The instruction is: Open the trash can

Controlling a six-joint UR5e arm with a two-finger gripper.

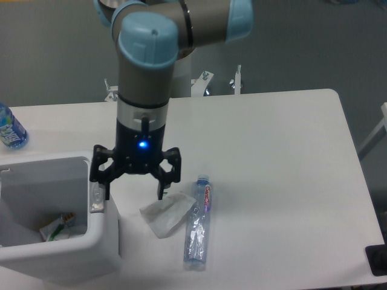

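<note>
The trash can (103,241) is a large white boxy bin at the lower left, and it stands open: its inside shows, with a scrap of litter (55,227) at the bottom. A small grey push-button (95,201) sits on its right rim. My gripper (134,192) hangs open just above and to the right of that rim, its left finger (103,188) right beside the button and its right finger over the table. Nothing is between the fingers.
A crumpled white tissue (164,212) and an empty plastic bottle (198,223) lie on the table right of the bin. A blue-labelled bottle (9,129) stands at the far left edge. The arm's base is behind the table at the top.
</note>
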